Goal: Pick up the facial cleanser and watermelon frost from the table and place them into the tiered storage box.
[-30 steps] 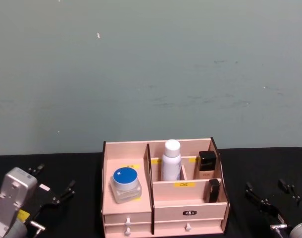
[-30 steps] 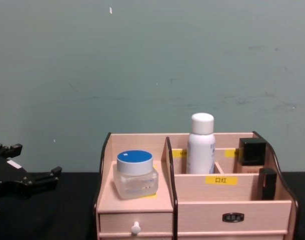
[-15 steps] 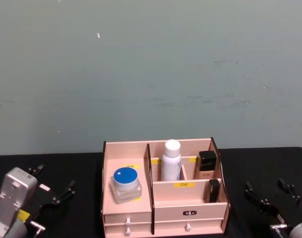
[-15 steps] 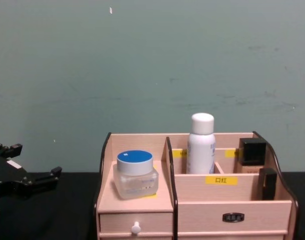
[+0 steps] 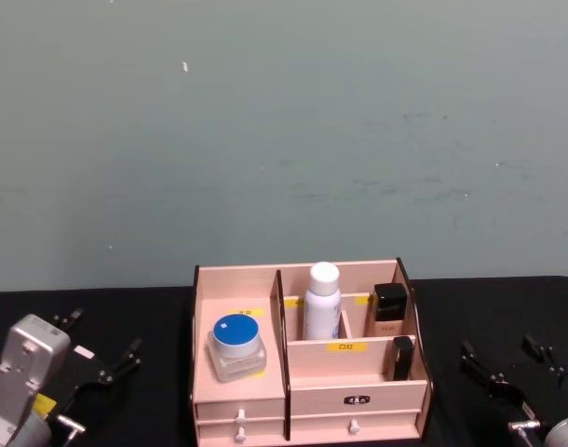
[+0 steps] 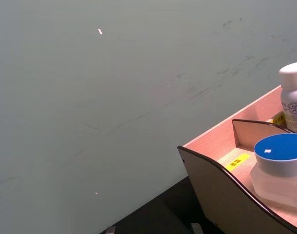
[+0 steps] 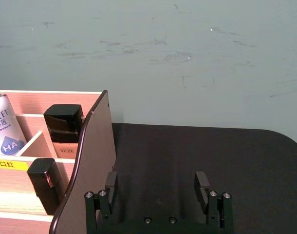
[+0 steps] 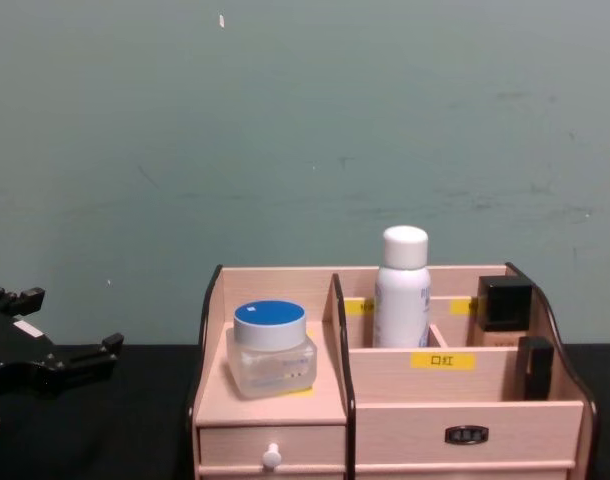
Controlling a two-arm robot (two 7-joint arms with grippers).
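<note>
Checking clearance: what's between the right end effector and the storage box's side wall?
Nothing. In the right wrist view the right end effector, fingers apart, sits beside the tiered storage box; just bare black tabletop between them. The head view agrees.

A black, matte worktop [image 5: 154,391] is carrying a light wooden tiered storage box [image 5: 358,380] with dark edges, yellow labels and white-knobbed drawers, sitting directly on it near the middle, against the far wall.
</note>
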